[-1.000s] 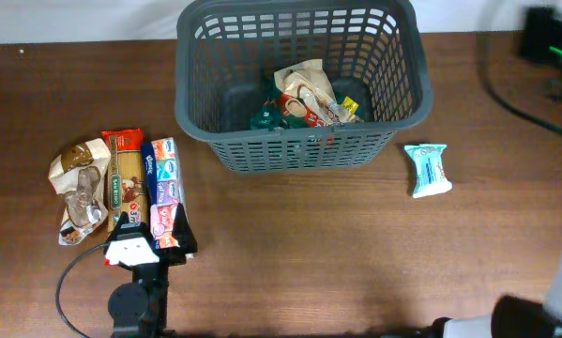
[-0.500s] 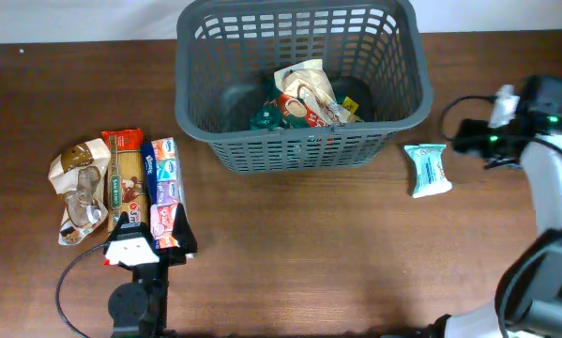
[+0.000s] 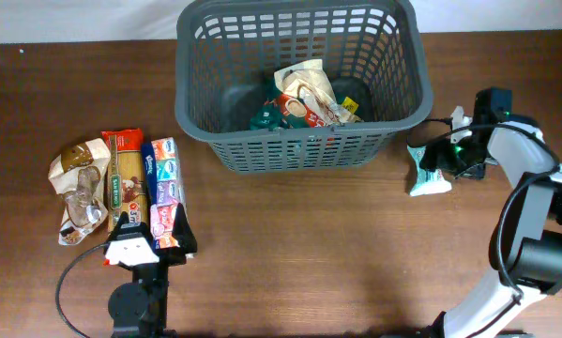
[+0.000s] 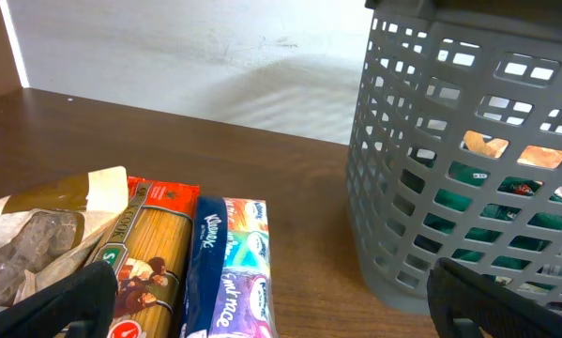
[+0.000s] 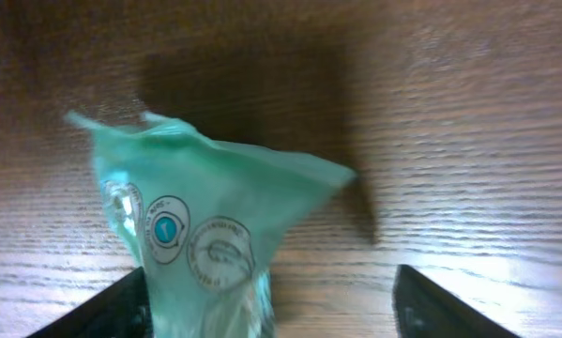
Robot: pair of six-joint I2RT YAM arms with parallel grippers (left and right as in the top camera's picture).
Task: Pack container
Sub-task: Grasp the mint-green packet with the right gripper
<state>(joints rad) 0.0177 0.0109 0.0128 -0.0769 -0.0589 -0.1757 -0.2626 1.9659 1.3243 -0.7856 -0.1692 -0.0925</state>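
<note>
- Left: a crumpled brown packet [image 3: 77, 188], a spaghetti pack [image 3: 123, 176] and a tissue pack [image 3: 163, 178] lie side by side on the table [image 3: 299, 244], unpacked. The left gripper [image 3: 138, 246] hovers at their near end, jaws wide apart and empty.
- Centre: the container [image 3: 299, 150] stands at the table's far middle, with a few packets [image 3: 309, 94] already inside.
- Right: the right gripper [image 3: 449, 155] is low over a teal packet [image 5: 205, 216] just beside the container, jaws spread wide astride it and gripping nothing.
- The step in hand appears to be the pick-up of the teal packet. The next move calls for closing on it, then lifting it over the rim.
</note>
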